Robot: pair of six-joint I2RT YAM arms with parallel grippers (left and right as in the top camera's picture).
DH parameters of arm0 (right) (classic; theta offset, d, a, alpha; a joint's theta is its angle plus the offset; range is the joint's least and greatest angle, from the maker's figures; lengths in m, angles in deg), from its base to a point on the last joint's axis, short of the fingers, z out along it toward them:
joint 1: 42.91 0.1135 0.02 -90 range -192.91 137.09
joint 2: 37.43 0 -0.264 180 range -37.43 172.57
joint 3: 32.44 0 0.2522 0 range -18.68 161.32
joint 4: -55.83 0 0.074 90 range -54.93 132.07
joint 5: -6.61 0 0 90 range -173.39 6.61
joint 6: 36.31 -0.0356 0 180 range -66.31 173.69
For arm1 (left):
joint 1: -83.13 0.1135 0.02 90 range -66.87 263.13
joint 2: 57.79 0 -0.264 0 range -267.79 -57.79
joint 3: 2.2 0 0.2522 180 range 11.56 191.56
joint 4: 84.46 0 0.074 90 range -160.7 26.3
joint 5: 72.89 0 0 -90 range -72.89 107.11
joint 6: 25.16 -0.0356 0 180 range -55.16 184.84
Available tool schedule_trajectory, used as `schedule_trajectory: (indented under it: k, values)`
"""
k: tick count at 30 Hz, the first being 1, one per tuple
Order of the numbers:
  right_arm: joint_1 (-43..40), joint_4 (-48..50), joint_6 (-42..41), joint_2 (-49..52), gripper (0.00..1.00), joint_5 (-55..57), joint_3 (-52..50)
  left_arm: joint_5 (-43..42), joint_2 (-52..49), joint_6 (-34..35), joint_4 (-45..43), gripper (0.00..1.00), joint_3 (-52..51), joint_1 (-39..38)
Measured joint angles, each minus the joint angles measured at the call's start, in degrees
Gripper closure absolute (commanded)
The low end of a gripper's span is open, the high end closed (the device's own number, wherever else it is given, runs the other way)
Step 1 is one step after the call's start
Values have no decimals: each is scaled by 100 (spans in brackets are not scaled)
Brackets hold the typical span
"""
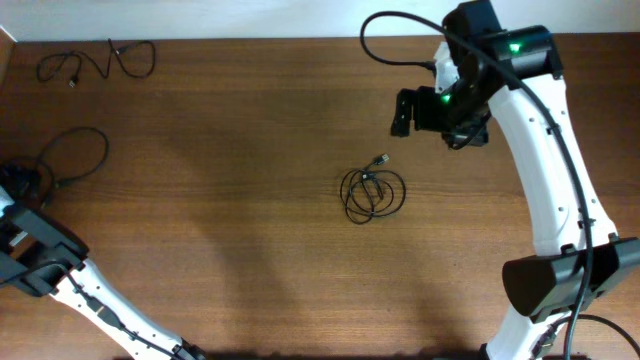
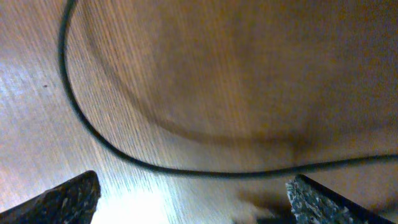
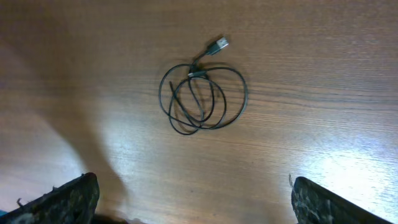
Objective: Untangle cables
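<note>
Hovering over the table (image 1: pixel 250 260), your right gripper (image 3: pixel 191 186) shows jaws wide and empty, the coiled cable (image 3: pixel 202 96) lying mid-table. Your left gripper (image 2: pixel 194 185), jaws wide too, hangs above a looped cable (image 2: pixel 124 157); a third cable (image 1: pixel 95 62) lies in the far-left corner.

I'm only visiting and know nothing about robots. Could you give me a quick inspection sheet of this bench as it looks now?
Surface: brown wood-grain table, with some glare patches.
Job's things: coiled cable at the centre, its loops overlapping and its silvery plug sticking out. A second cable lies loose at the far left corner. A looped cord lies by the left arm; its ends cannot be traced.
Clutter: nothing seen.
Grippers: left gripper open, holding nothing. Right gripper open, above the coiled cable and apart from it.
Cables: thick arm cable arching off the right arm.
Surroundings: pale wall along the far edge.
</note>
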Motion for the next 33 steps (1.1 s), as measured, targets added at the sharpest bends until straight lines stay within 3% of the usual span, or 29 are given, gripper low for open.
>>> schedule_trajectory:
  k: [9, 17, 23, 26, 28, 33]
  values:
    - [107, 26, 0, 0, 2, 0, 0, -658, -79, -4, -195, 4, 15, 374]
    - [109, 20, 0, 0, 2, 2, 0, -1244, -140, -404, -516, 0, 15, 564]
    - [109, 44, 2, 0, 2, 0, 0, -1274, -140, -417, -522, 16, 15, 564]
    - [109, 83, 0, 0, 2, 0, 0, -1517, -140, -420, -560, 16, 26, 553]
    - [107, 92, 0, 0, 2, 2, 0, -1611, -140, -417, -562, 21, 37, 476]
    - [107, 94, 0, 0, 2, 0, 0, -1729, -149, -435, -566, 43, 39, -81]
